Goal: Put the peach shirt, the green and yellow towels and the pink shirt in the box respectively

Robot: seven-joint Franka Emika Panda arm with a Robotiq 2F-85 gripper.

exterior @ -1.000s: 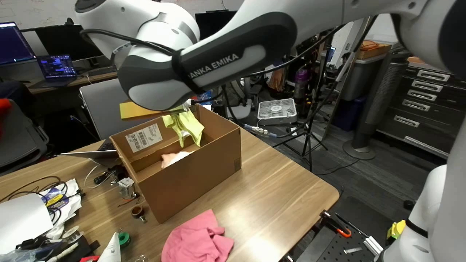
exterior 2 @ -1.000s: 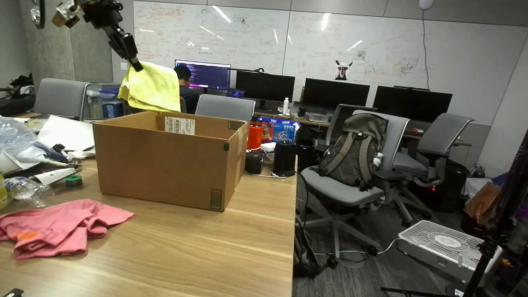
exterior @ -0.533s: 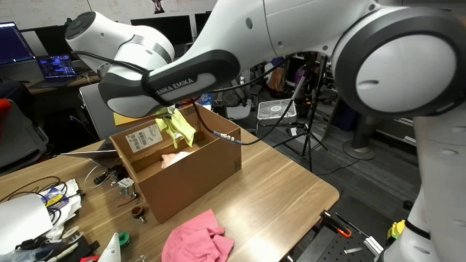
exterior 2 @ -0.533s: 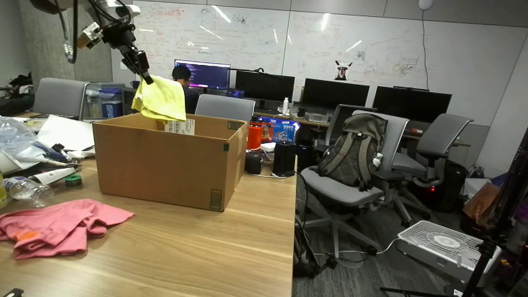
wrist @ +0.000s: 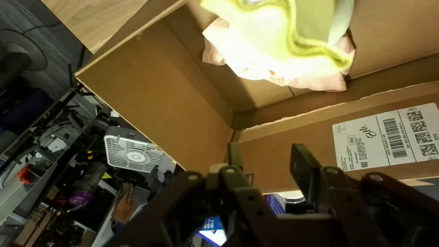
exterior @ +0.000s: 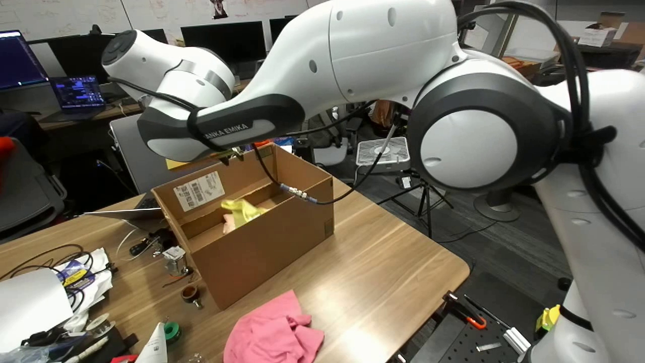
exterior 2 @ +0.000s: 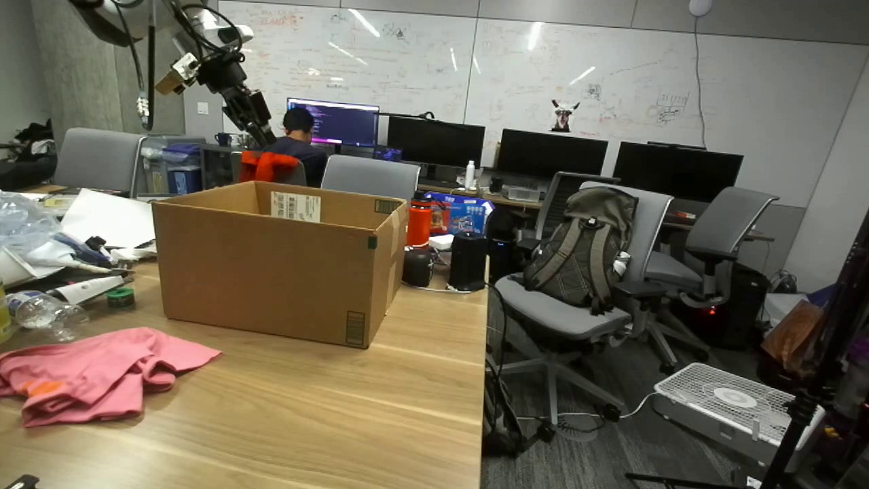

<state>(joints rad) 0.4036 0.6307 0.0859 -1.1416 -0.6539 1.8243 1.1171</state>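
Wrist view: shows the gripper [wrist: 268, 156] with its 2 fingers spread, letting cardboard show between the tips. Shows the yellow-green towel [wrist: 291, 37] falling onto the peach shirt [wrist: 319, 80], both inside the box [wrist: 164, 91], with floor exposed beside them. Includes a white label [wrist: 386, 137] on an inner wall, bearing a barcode, square codes and a pen scrawl, plus print too small to read.

In an exterior view, shows the towel falling into the box, no longer hanging from the gripper as earlier. Reads "ANKA EMIKA" on the arm [exterior: 242, 126]. Has the pink shirt [exterior: 274, 330] unmoved on the tabletop [exterior: 363, 262], near the box's corner, with wood stretching to a rounded edge.

In an exterior view, puts the gripper lower than before, above the box's rim with a gap between, and uncovers orange fabric [exterior 2: 263, 166] behind.
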